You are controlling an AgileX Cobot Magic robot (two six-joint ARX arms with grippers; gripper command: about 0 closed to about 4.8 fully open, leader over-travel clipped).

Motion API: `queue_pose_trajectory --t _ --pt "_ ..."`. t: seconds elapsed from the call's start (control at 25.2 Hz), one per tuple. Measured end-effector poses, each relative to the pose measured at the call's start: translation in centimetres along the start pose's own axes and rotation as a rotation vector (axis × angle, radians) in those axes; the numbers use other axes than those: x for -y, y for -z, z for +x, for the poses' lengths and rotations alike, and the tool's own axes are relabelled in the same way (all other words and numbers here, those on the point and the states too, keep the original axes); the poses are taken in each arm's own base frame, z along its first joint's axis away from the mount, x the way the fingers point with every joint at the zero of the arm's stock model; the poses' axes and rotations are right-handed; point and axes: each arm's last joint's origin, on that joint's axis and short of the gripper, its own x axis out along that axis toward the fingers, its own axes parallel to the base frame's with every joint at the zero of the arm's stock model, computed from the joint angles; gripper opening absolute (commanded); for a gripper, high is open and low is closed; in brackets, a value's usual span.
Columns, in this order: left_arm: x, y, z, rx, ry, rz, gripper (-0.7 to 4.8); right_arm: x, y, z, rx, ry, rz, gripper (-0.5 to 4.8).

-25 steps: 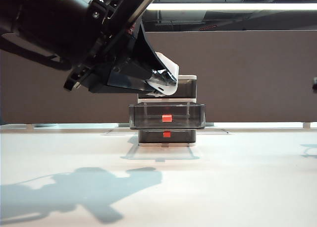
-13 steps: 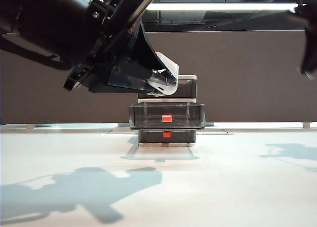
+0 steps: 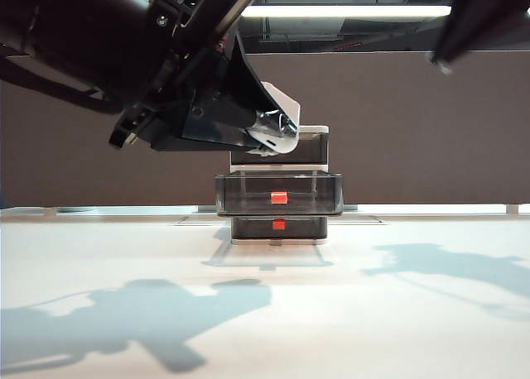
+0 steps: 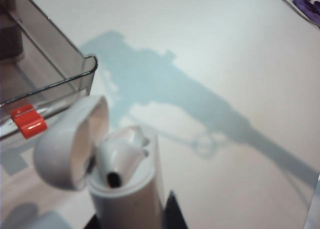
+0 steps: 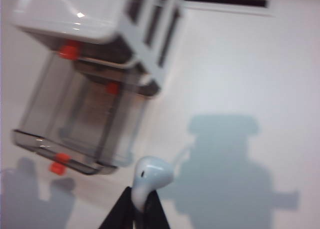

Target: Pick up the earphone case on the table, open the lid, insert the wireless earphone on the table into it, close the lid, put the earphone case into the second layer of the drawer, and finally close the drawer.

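while grippers aloft, perhaps roomy table (image 3: pixel 265 313)

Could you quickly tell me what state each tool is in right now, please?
Left tool: closed on the earphone case, its lid open, above the table.
Right tool: closed on a wireless earphone.

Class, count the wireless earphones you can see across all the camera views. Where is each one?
2. One earphone sits inside the open earphone case held by the left gripper; the other earphone is pinched in the right gripper.
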Motion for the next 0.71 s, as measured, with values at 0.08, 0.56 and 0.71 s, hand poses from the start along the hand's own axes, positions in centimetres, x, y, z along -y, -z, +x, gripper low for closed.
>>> queue_pose_trajectory --t 0.08,0.56,0.71 --pt "0.0 0.0 0.0 0.001 0.0 0.0 -0.06 -1.1 0.3 -0.2 0.038 -0.031 -0.009 -0.01" --pt "-0.2 0.5 0.6 -0.026 -0.008 0.064 -0.06 -5.2 6.5 1.2 0.126 -0.212 0.019 -0.01" --pt "-0.3 0.6 0.7 -0.027 -0.008 0.1 -0.06 -6.4 7.7 2.1 0.139 -0.28 0.02 -0.01"
